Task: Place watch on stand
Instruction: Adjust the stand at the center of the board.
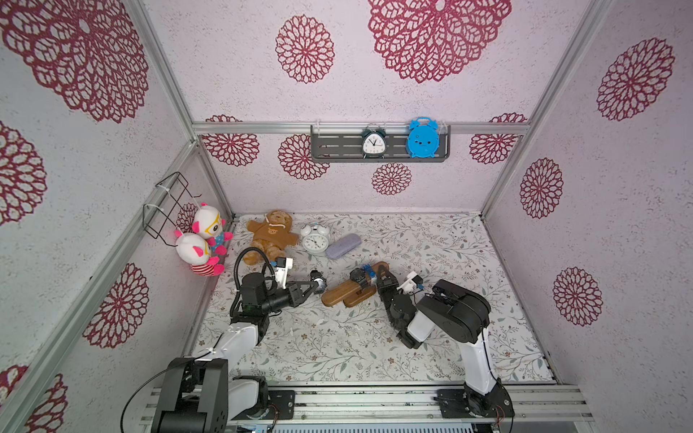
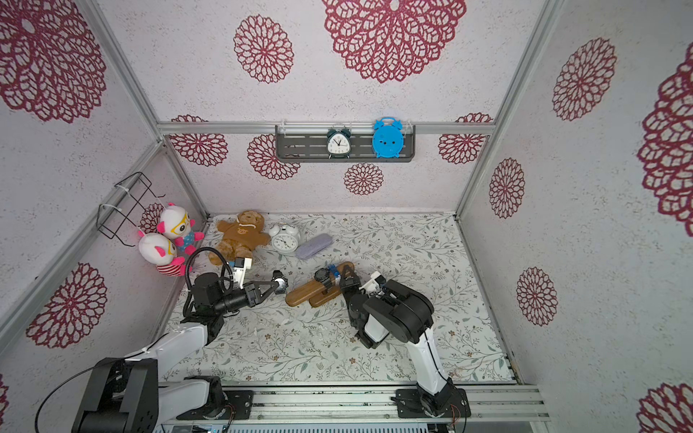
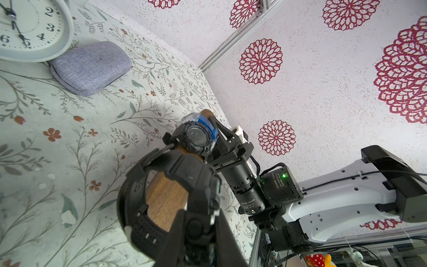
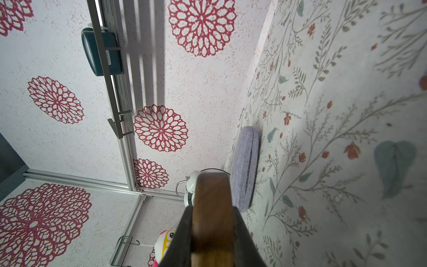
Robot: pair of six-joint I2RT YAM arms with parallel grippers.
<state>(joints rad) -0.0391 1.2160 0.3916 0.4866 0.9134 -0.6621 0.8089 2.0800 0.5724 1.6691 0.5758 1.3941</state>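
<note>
Gripping watch (image 1: 318, 279), left claw (image 1: 318, 287) sits just beside stand (image 1: 339, 295) end

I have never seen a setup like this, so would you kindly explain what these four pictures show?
Two robot arms stand at a flowered table. Two pictures look down from overhead; the other two come from cameras on the arms' wrists. The left gripper is shut on a black watch. The right gripper clamps one end of the wooden stand, which already carries a second watch. A teddy bear, a white alarm clock and a grey case lie further back.
</note>
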